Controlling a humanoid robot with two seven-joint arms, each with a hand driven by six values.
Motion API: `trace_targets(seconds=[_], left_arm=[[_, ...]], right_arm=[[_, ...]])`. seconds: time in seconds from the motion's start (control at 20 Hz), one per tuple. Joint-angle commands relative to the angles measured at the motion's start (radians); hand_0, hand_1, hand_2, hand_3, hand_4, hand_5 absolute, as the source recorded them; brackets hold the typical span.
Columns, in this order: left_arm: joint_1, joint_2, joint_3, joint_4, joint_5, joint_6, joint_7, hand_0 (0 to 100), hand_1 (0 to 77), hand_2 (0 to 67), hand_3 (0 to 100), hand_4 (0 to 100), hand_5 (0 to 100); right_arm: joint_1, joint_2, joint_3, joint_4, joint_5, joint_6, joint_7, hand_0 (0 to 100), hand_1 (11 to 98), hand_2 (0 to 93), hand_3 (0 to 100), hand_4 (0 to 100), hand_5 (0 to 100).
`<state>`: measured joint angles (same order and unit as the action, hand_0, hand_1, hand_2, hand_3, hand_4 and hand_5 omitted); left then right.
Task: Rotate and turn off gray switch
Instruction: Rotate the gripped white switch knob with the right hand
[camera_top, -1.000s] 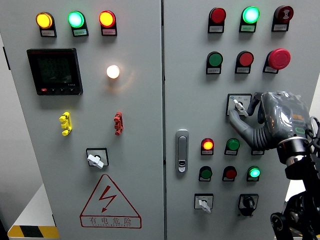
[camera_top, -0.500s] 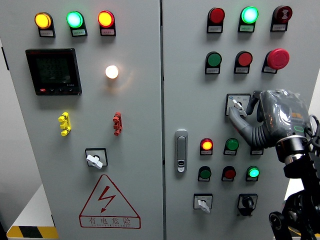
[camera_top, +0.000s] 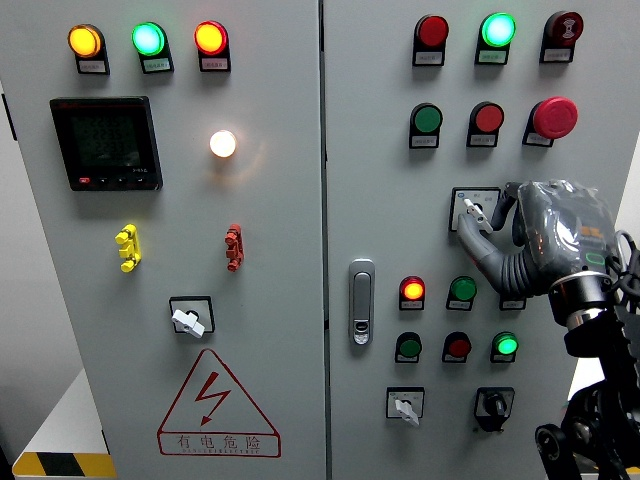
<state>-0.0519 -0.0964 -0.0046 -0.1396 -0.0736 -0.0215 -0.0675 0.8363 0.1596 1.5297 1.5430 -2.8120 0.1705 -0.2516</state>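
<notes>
The gray rotary switch (camera_top: 472, 209) sits on a square plate at mid-height on the right cabinet door, its lever tilted up to the left. My right hand (camera_top: 483, 218) comes in from the lower right. Its thumb (camera_top: 473, 243) presses the knob from below and a finger (camera_top: 508, 196) curls over it from the right, so the hand is partly open around the switch. The palm hides the plate's right edge. The left arm does not show.
Similar gray switches sit at the left door (camera_top: 189, 319) and lower right (camera_top: 404, 406), beside a black one (camera_top: 492, 405). Lit lamps and push buttons surround the hand, with a red mushroom button (camera_top: 554, 117) above. A door handle (camera_top: 362, 301) lies left of it.
The right hand stays on the gray switch, almost still. The whole picture has slid a few pixels to the left. The lever's tilt looks the same.
</notes>
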Motion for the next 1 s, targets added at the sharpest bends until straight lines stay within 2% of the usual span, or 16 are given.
trace_targets(seconds=[0.0,0.35,0.95], left_arm=[[0.0,0.001,0.0,0.0,0.0,0.0,0.0,0,0.0,13.2,18,10,12],[0.0,0.0,0.0,0.0,0.0,0.0,0.0,0,0.0,13.2,18,10,12],[0.001,0.001,0.0,0.0,0.0,0.0,0.0,0,0.0,13.2,18,10,12]], right_arm=[[0.001,-0.0001,0.0,0.0,0.0,0.0,0.0,52,32.6,70.3,95,93,100],[0.003,-0.0001,-0.002,0.0,0.0,0.0,0.0,60,30.9,71.3,95,93,100],[0.003,-0.0001,-0.003,0.003,0.0,0.0,-0.001,64,31.2,73.7,95,93,100]])
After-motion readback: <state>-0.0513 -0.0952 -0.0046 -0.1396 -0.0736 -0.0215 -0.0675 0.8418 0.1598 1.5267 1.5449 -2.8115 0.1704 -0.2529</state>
